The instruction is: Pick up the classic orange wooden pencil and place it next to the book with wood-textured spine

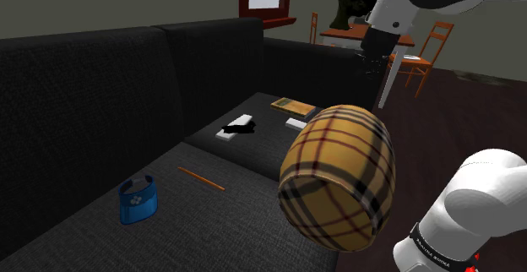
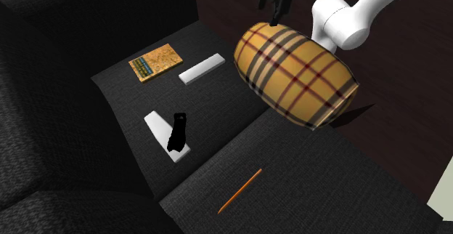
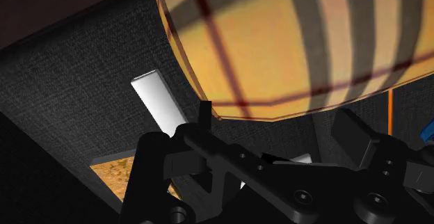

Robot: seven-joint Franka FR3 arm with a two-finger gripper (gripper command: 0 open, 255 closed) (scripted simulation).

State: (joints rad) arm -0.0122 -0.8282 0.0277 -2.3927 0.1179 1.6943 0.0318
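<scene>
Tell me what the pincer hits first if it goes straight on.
The pincer probably meets the plaid bolster at its rim; depth is unclear, so it may slip past onto the sofa seat.

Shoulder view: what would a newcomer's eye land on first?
The big plaid barrel-shaped cushion dominates, sitting at the front edge of the dark sofa, close to the camera. Next comes the thin orange pencil, lying flat on the seat between that cushion and a small blue pouch. The black gripper hangs open up high beyond the cushion, in the shoulder view's upper right.
</scene>
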